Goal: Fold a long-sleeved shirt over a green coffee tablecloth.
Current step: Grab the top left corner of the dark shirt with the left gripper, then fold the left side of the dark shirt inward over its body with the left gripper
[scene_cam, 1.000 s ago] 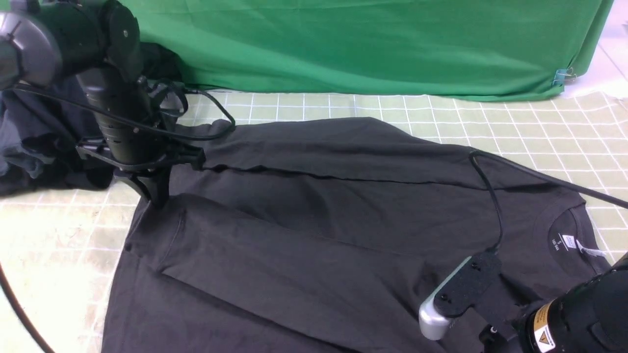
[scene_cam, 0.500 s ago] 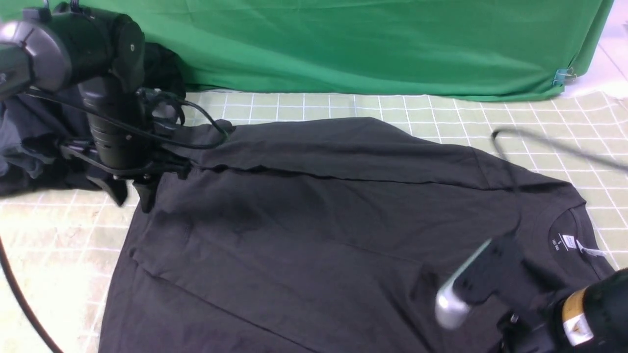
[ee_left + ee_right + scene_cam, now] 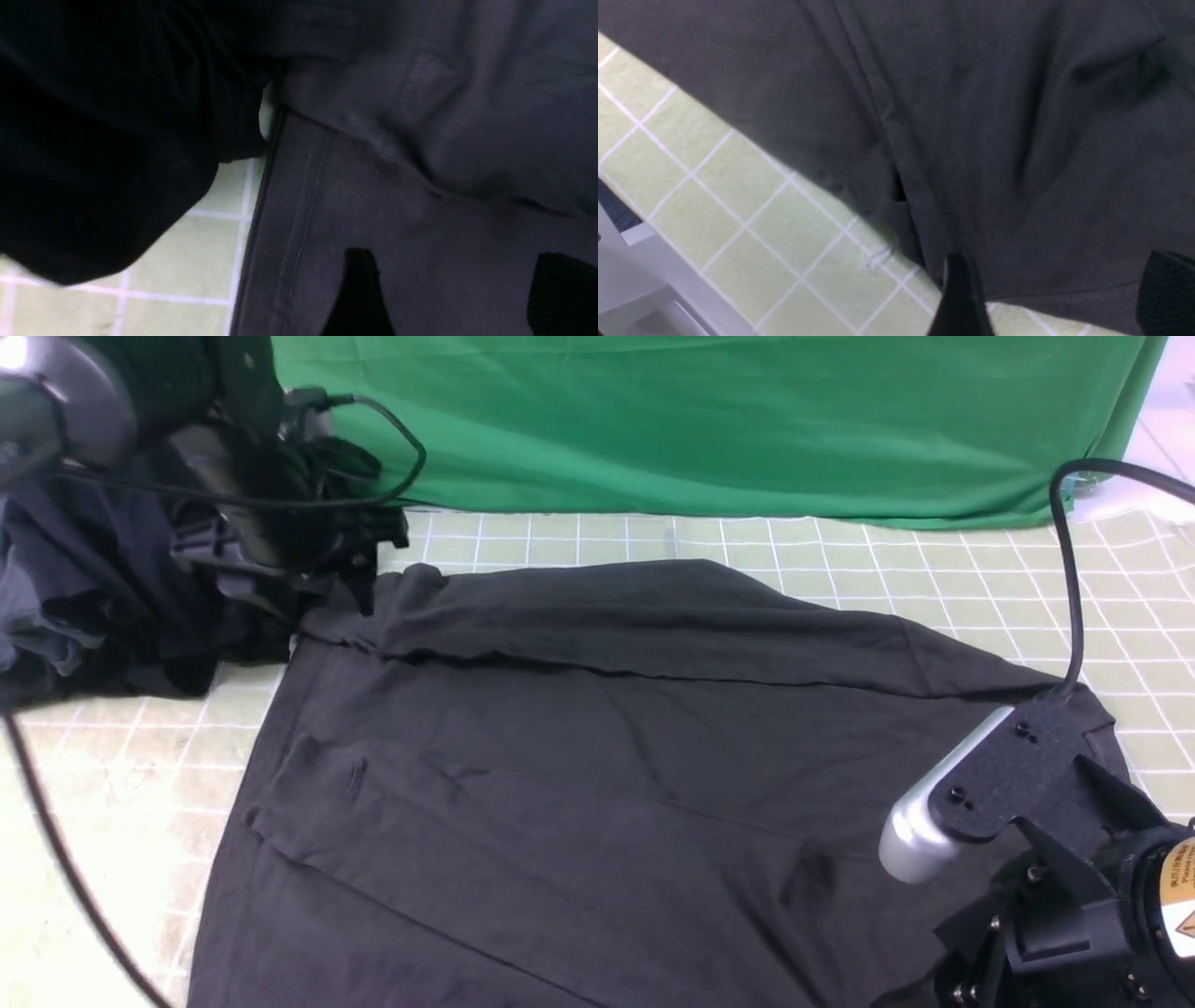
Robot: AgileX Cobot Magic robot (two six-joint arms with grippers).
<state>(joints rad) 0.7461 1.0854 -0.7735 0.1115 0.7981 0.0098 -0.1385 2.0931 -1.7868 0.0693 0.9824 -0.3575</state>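
The long-sleeved shirt [image 3: 597, 756] lies flat across the green coffee tablecloth [image 3: 980, 579], with both sleeves folded over its body. Its print and neck labels are hidden. My left gripper [image 3: 322, 593] hovers at the shirt's far left corner. In the left wrist view its fingers [image 3: 359, 289] stand wide apart above the stitched hem [image 3: 299, 219], holding nothing. My right gripper [image 3: 1064, 284] is open over the shirt's near edge [image 3: 1017, 280]. In the front view the right wrist camera [image 3: 990, 784] covers the collar, and the right fingers are hidden.
A plain bright green cloth [image 3: 700, 420] hangs along the back. A blacker pile of clothing [image 3: 84, 597] with a grey-blue patch lies at far left, beside the left gripper. A black cable [image 3: 1069, 569] arcs over the right side. The table's grey edge [image 3: 644, 261] shows in the right wrist view.
The left gripper let go of the sleeve, opened, and lifted back toward the far left. The sleeve now lies flat. The right arm swung right and now covers the collar.
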